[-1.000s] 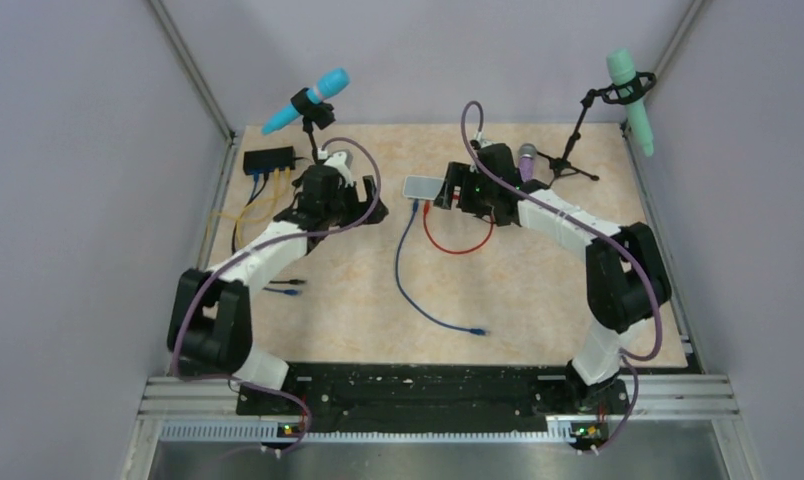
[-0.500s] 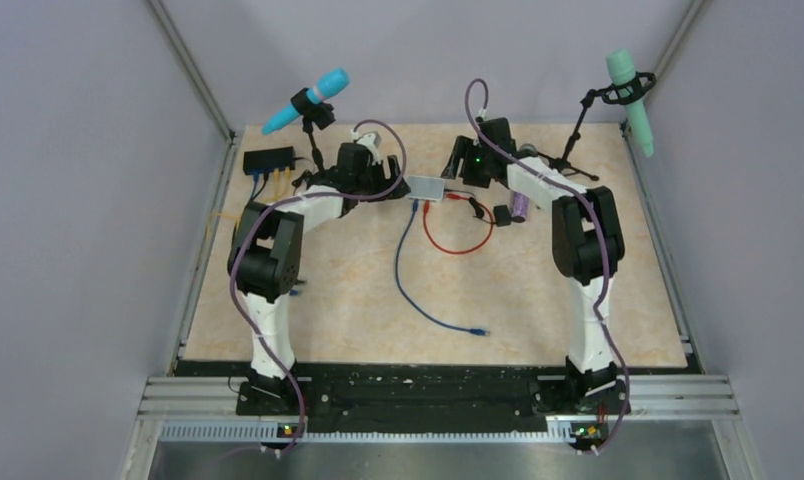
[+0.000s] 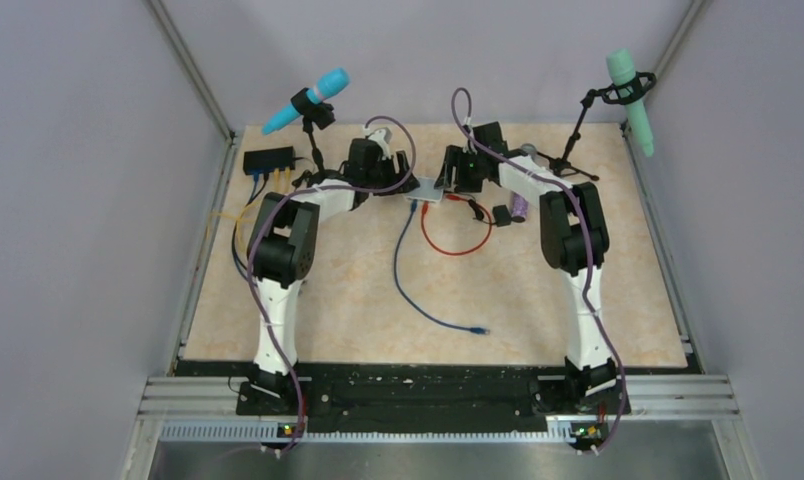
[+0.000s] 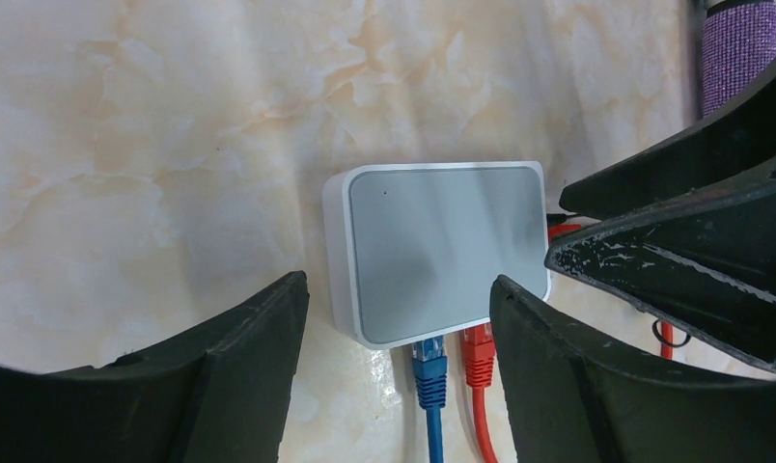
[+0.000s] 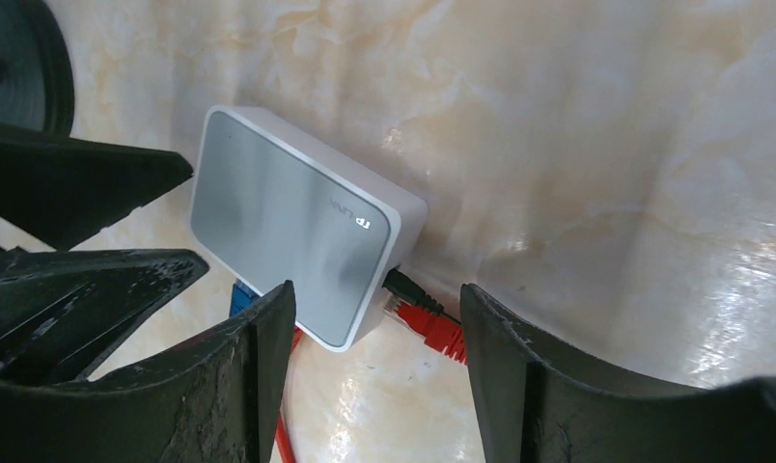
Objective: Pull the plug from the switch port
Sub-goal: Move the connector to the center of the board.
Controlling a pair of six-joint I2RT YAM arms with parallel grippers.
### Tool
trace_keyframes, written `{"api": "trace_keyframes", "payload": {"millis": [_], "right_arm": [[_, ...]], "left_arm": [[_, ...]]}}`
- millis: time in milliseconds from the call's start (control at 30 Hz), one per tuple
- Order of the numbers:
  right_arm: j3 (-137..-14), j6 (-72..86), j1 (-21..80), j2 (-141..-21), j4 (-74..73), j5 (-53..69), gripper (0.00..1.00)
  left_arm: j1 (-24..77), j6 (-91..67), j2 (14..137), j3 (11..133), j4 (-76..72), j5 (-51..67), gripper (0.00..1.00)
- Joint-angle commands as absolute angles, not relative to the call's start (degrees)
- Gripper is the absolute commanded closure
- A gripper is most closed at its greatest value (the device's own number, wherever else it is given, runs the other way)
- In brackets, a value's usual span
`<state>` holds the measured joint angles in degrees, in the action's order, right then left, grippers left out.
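Both open, left gripper (image 4: 396, 313) and right gripper (image 5: 373, 316) hover over grey pad (image 4: 442, 246), switch (image 3: 268, 158) well apart: may yank pad's red plug (image 4: 478, 349).

I see a marbled beige table (image 3: 578, 290) carrying the black switch (image 3: 268, 158) (far-left corner). A pale grey box (image 3: 425, 188), blue cable (image 3: 399, 262) and red cable (image 3: 458, 252) lie mid-table.

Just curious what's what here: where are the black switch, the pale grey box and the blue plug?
black switch (image 3: 268, 158): top external view, middle of its top face.
pale grey box (image 4: 442, 246): left wrist view, middle of its top face.
blue plug (image 4: 429, 371): left wrist view, its body.
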<state>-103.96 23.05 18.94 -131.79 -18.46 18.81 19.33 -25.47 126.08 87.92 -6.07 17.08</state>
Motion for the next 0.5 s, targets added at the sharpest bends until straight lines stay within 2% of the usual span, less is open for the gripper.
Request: {"api": "trace_keyframes", "payload": {"millis": [0,100,200,467], "right_arm": [[-104.9,22.1,18.7,-133.1,-17.3,25.1,0.38],[-102.2,22.8,18.7,-132.5,-14.9,28.5,0.39],[-98.1,23.3,18.7,-130.4,-13.2,30.1,0.42],[-79.0,26.5,19.8,-118.7,-4.4,33.2,0.42]], "left_arm": [[20.3,-26.1,127.3,88.8,-8.6,19.1,0.28],[21.0,-26.9,127.7,88.3,-8.5,19.9,0.32],[22.1,-27.2,126.3,85.5,-9.3,19.5,0.4],[25.3,-33.0,117.7,69.5,-17.1,18.1,0.46]]}}
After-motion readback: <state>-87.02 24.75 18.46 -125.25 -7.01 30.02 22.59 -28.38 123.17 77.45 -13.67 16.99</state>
